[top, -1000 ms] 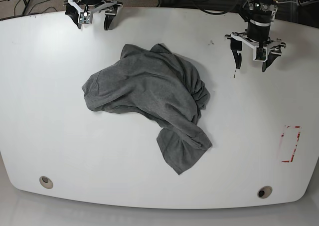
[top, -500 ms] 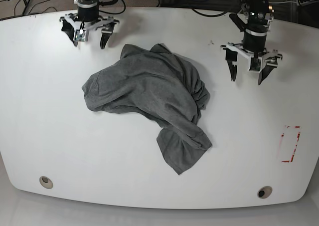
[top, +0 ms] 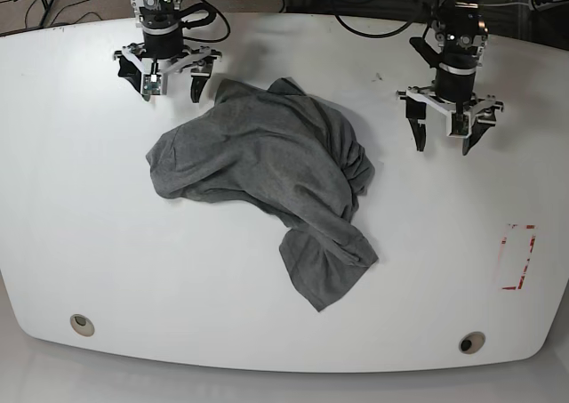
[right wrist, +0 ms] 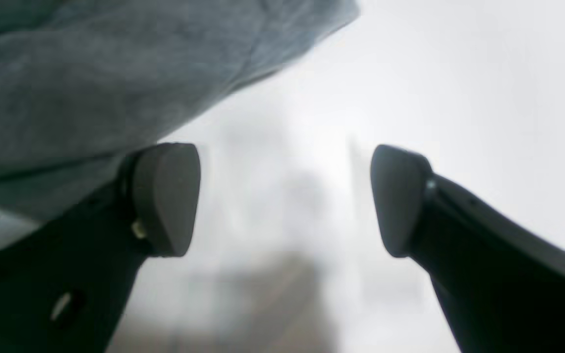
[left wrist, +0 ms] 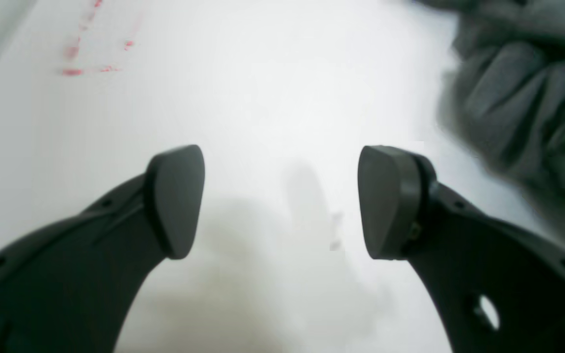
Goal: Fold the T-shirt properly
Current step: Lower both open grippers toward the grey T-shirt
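T-shirt (top: pixel 267 172): soft heather-grey jersey cloth, matt, finely flecked, heavily creased and bunched. Table (top: pixel 80 225): smooth white top, slight sheen, a few dark specks, red marks (top: pixel 518 257) that look painted or taped near one edge. Left gripper (left wrist: pixel 282 201) and right gripper (right wrist: pixel 282 198): dark matt plastic fingers with smooth rounded pads (left wrist: pixel 177 198); white plastic-looking brackets (top: pixel 452 102) in the base view.

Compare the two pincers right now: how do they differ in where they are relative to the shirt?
The right pincer hangs just beside the shirt at its far corner; the left pincer stands clearly apart from it, over bare table. In the wrist views, cloth fills the space next to the right pincer's fingers, while the left pincer's see the shirt only off to the side. Both are open and empty.
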Controlling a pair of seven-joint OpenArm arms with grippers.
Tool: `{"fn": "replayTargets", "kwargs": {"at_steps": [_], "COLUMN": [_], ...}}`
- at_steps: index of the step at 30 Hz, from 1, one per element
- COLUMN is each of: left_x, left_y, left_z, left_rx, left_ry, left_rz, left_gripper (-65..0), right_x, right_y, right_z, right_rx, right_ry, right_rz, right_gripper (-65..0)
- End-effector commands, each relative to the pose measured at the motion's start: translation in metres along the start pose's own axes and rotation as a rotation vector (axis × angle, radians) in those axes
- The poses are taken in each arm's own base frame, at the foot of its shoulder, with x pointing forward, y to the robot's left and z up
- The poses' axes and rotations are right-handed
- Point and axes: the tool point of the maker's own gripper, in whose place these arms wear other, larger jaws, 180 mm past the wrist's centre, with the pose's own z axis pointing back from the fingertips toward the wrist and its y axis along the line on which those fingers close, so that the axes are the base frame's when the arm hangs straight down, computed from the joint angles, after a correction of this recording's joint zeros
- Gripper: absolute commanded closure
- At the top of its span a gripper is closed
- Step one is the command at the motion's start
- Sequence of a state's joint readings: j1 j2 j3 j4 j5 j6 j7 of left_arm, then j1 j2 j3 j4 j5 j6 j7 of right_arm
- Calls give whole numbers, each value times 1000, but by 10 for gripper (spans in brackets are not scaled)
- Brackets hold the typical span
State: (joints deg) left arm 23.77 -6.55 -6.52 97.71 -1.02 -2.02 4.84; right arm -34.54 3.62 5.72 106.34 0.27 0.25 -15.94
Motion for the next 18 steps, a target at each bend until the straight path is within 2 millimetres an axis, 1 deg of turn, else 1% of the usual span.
{"fn": "replayTargets", "kwargs": {"at_steps": [1, 6, 8, 12, 16, 18], "left_x": [6, 4, 10, 11, 11, 15], "left_y": [4, 6, 5, 2, 0, -4], "left_z": [-2, -3, 1, 5, 7, 11], "left_rx": [11, 11, 11, 1, -9, -18], "left_ry": [-26, -18, -32, -33, -32, -40], "left_rz": [16, 60, 90, 116, 138, 129], "left_gripper": [-454, -454, -454, -454, -455, -457], "right_x": [10, 11, 11, 10, 11, 13], "right_y": [-1, 4, 12, 18, 20, 13], "right_z": [2, 2, 4, 4, 4, 5], "right_rx": [0, 15, 33, 50, 54, 35], "right_ry": [-42, -46, -51, -51, -53, -58], "right_rz": [6, 10, -3, -4, -4, -12], "right_gripper": [-518, -519, -520, -520, -520, -522]}}
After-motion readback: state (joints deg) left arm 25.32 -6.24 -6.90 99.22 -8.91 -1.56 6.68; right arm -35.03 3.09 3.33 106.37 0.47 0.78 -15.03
